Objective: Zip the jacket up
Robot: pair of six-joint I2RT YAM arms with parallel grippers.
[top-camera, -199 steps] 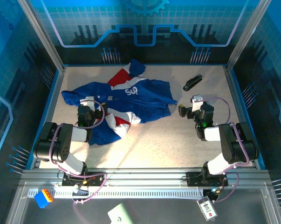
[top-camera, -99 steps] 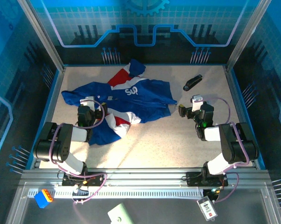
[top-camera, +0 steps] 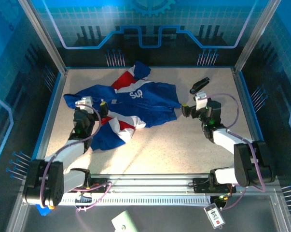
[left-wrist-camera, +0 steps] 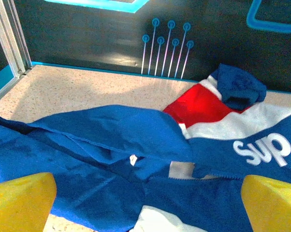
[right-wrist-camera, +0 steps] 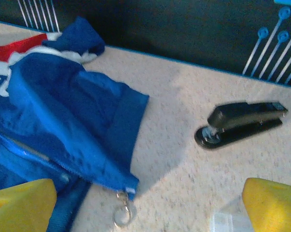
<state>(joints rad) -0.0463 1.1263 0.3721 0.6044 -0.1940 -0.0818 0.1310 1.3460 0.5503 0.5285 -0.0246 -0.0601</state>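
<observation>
Both arms have stretched out from their folded pose. The left gripper (top-camera: 93, 103) has moved a little farther out over the jacket (top-camera: 135, 104), and the right gripper (top-camera: 192, 103) has gone up the desk (top-camera: 184, 145) toward the stapler (top-camera: 199, 85). The jacket and stapler lie where they did.

The black stapler sits on bare desk toward the far right, apart from the jacket and just beyond the right gripper. Nothing lies on the jacket itself. The left gripper hangs over its left half with jaws spread wide and nothing between them. The right gripper's jaws are also spread and empty, just off the jacket's right edge.

The jacket lies crumpled on the left and middle of the desk, its widest spread running left to right. The blue hood reaches the left side, and a sleeve with red and white panels points toward the back wall. The white lettering faces up. A gap of desk shows between the front edges in the left wrist view. At the near right corner, the zipper pull ring (right-wrist-camera: 122, 212) rests on the desk.
</observation>
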